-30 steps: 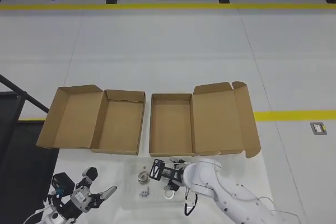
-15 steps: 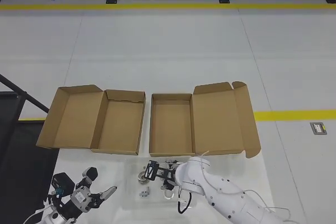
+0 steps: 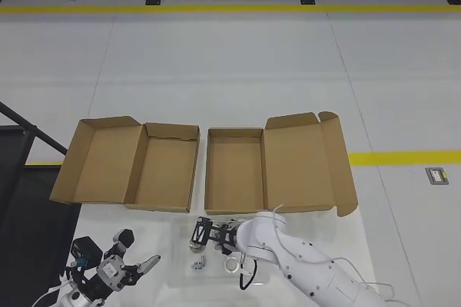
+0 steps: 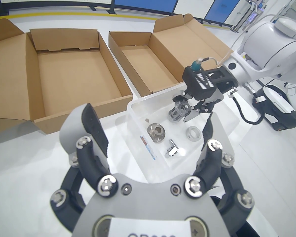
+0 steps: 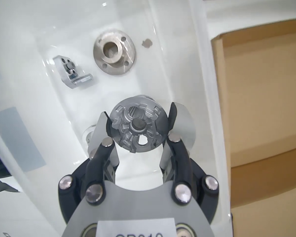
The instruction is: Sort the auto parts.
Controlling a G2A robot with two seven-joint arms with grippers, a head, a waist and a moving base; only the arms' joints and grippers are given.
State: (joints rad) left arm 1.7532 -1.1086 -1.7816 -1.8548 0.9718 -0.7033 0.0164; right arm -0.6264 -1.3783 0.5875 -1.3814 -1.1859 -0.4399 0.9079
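My right gripper [image 5: 139, 123] is shut on a dark grey slotted hub [image 5: 138, 128], holding it by its sides over the floor of a clear plastic tray [image 5: 202, 75]. From the left wrist view, that gripper [image 4: 187, 110] and hub [image 4: 178, 110] are at the tray's far end. In the tray lie a round metal flange [image 5: 113, 52], a small angled bracket [image 5: 70, 75], a pale ring [image 4: 194, 132] and a tiny piece [image 5: 146, 42]. My left gripper [image 4: 150, 129] hangs open near the tray's [image 4: 130, 104] left end, with nothing between its fingers. In the top view it [image 3: 134, 259] sits left of the tray.
Two open cardboard boxes stand behind the tray, the left box [image 3: 165, 165] and the right box [image 3: 234, 169], each with its lid flap folded outward. The right box's front wall [image 5: 261, 87] runs close beside the tray. The table edge lies left of my left arm.
My right arm has shifted left across the tray's far end. The left arm has kept still.
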